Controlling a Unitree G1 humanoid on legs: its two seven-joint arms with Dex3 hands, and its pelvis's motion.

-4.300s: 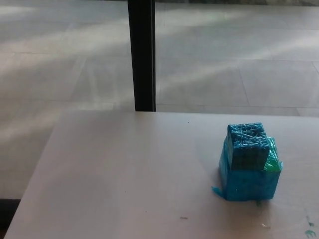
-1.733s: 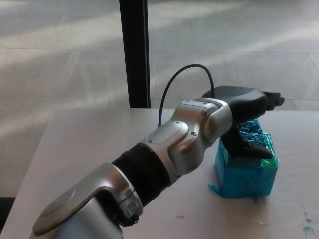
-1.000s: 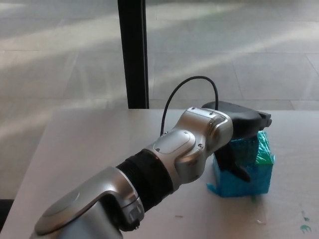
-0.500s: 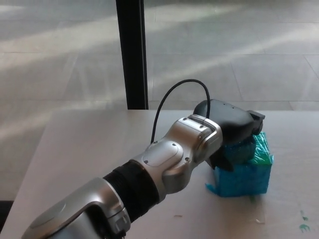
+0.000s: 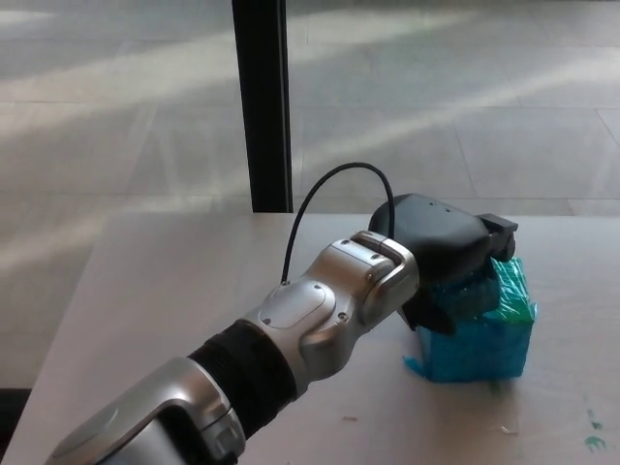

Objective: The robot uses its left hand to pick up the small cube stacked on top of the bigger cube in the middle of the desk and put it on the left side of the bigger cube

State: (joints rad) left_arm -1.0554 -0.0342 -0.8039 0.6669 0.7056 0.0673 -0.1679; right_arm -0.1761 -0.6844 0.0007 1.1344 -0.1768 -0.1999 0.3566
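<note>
The bigger blue cube (image 5: 480, 349) stands on the desk (image 5: 194, 291) at the right, wrapped in shiny tape with a green patch near its top right. The small blue cube (image 5: 463, 294) sits on top of it, mostly covered by my left hand (image 5: 441, 247). That black hand lies over the small cube from the left, its thumb down the cube's near left side and its fingers wrapped over the top and far side. The silver left forearm (image 5: 329, 310) reaches in from the lower left. My right hand is out of the picture.
A black vertical post (image 5: 262, 102) rises behind the desk's far edge, with a tiled floor (image 5: 465, 107) beyond. A black cable (image 5: 334, 199) arcs above my wrist. Small green specks (image 5: 591, 441) lie on the desk at the lower right.
My left arm came in from the lower left and lowered its hand onto the small cube. In the last half second the hand barely shifted; its fingers stay wrapped on the cube.
</note>
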